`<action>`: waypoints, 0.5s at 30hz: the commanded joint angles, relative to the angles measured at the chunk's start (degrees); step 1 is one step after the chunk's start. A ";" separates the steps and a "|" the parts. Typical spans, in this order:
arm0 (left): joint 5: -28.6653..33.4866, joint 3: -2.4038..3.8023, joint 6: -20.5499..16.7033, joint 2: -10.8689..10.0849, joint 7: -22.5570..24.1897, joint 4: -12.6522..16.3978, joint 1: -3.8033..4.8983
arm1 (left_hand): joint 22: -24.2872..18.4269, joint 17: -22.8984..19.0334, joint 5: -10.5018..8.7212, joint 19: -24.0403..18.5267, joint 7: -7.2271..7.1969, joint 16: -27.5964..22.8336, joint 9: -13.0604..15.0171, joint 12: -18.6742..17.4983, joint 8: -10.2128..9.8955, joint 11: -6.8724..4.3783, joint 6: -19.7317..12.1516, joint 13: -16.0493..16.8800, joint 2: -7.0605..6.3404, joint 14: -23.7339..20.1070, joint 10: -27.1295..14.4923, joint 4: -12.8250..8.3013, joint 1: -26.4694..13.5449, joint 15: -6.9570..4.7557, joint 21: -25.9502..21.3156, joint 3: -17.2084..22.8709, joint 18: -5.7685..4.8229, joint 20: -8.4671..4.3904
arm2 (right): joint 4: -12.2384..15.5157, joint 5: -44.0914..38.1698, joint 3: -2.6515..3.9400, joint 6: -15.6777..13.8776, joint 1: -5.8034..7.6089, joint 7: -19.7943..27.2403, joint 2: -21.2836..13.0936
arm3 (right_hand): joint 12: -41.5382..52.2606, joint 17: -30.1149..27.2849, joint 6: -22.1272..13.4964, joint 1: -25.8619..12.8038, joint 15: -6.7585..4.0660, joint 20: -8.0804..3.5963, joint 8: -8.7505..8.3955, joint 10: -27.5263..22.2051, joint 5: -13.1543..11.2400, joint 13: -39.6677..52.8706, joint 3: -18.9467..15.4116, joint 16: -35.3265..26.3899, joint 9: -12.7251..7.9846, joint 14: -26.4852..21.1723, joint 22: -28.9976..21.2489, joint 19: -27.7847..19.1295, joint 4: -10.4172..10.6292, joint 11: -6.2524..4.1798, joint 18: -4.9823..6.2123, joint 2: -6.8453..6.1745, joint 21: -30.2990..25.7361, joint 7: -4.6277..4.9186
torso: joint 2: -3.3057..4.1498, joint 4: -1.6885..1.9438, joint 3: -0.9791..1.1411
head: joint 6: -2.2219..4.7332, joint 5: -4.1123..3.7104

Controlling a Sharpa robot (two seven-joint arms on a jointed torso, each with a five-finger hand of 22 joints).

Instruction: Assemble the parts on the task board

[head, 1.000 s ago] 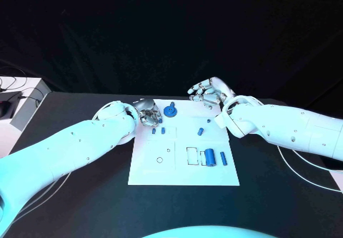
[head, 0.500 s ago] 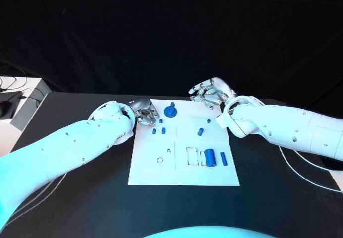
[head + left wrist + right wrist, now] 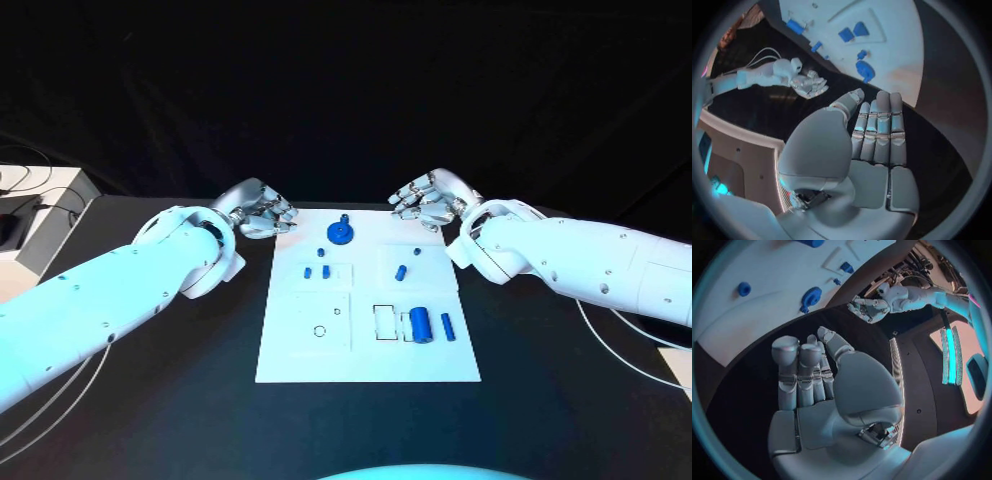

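1. A matte black table [image 3: 173, 400] is filling the lower half of the head view, and a dark curtain is hanging behind it. A pale cabinet [image 3: 36, 215] with cables is standing at the table's far left corner.
2. One flat white rectangular task board [image 3: 368, 310] is lying at the table's middle, its long side running away from the robot.
3. One round blue knob-like part [image 3: 340, 232] is sitting near the board's far edge, between the two hands.
4. Two small blue pegs [image 3: 317, 271] are standing side by side left of centre; two more small blue pieces [image 3: 404, 262] are lying right of centre.
5. One thick blue cylinder [image 3: 421, 322] is lying nearer the robot, with one thin blue rod [image 3: 447, 324] just beside it.
6. The silver left hand [image 3: 260, 213] is hovering beside the board's far left corner, fingers straight and released, grasping nothing.
7. The silver right hand [image 3: 433, 202] is hovering at the far right corner, fingers extended, holding nothing.
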 commanded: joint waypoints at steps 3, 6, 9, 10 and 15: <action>29.21 1.09 -3.64 -3.92 11.28 3.83 -1.62 | -2.96 -1.21 -0.62 0.37 -0.14 -1.72 0.00 0.49 0.00 -0.24 0.65 0.02 1.15 0.18 1.10 1.79 -0.96 0.18 -3.38 -5.51 -1.02 0.40 | 0.15 -13.46 0.00 4.62 -0.35 -2.08 -1.30 | -4.12 -0.70 0.88 1.33 0.20 0.76 -0.34 1.82 -4.29 -4.90 -0.29 -0.62 -2.59 0.90 4.49 3.17 0.79 0.37 1.50 -0.28 0.28 0.00 | -0.28 0.01 -0.03 | 0.59 -1.23; 36.71 1.89 -2.70 -6.33 12.97 6.24 -3.00 | -5.43 -1.98 -2.15 1.61 -0.19 -3.11 0.01 0.62 0.00 -0.53 0.86 0.02 1.72 0.86 2.14 2.83 -1.04 0.15 -5.69 -9.77 -1.32 0.46 | 0.30 -20.51 -0.02 4.79 -0.75 -3.72 -2.08 | -5.73 -0.95 1.62 1.84 0.25 0.88 -0.33 2.57 -5.96 -6.14 -0.75 -0.58 -4.24 1.10 4.56 3.23 1.69 0.47 1.59 -0.69 0.59 -0.19 | -0.48 -0.03 -0.25 | 0.58 -1.53; 42.22 2.29 -1.74 -8.19 14.83 8.20 -4.02 | -9.28 -4.16 -2.37 2.69 -0.28 -7.81 -0.02 0.13 -0.06 -0.74 1.24 0.05 2.72 1.99 3.11 3.87 -0.16 0.29 -9.39 -14.77 -1.68 0.75 | 0.53 -26.84 -0.03 4.51 -1.25 -5.72 -2.71 | -6.53 -1.07 2.05 2.19 0.26 0.91 -0.29 3.01 -6.26 -6.14 -1.03 -0.49 -5.27 1.14 4.63 3.31 2.47 0.41 1.59 -1.21 0.97 -0.37 | -0.71 -0.02 -0.51 | 0.43 -1.78; 43.81 2.42 -1.27 -8.79 15.56 8.89 -4.42 | -10.21 -4.75 -2.50 2.30 -0.65 -9.32 -0.01 0.02 -0.03 -0.93 1.66 0.00 2.76 1.72 3.87 4.02 0.10 0.28 -10.49 -15.82 -1.93 0.98 | 0.62 -28.91 -0.04 4.36 -1.39 -6.56 -2.87 | -6.74 -1.12 2.20 2.24 0.27 0.91 -0.29 3.06 -6.38 -6.14 -1.12 -0.50 -5.52 1.11 4.62 3.32 2.74 0.41 1.58 -1.41 0.98 -0.43 | -0.77 -0.02 -0.55 | 0.38 -1.80; 47.72 3.33 1.13 -10.92 18.17 11.60 -6.16 | -16.29 -9.55 -2.29 -0.51 -1.01 -24.25 -0.02 -2.06 -0.09 -1.49 2.52 -0.01 4.31 4.35 7.26 4.81 2.48 1.06 -17.47 -18.82 -3.35 2.54 | 1.37 -37.30 -0.04 4.70 -2.18 -10.84 -3.48 | -7.80 -1.44 2.76 2.46 0.46 0.98 -0.31 2.41 -6.30 -6.17 -1.17 -0.77 -6.40 0.95 4.54 3.36 3.86 0.73 1.50 -2.44 1.06 -0.63 | -1.12 -0.01 -0.75 | 0.14 -2.07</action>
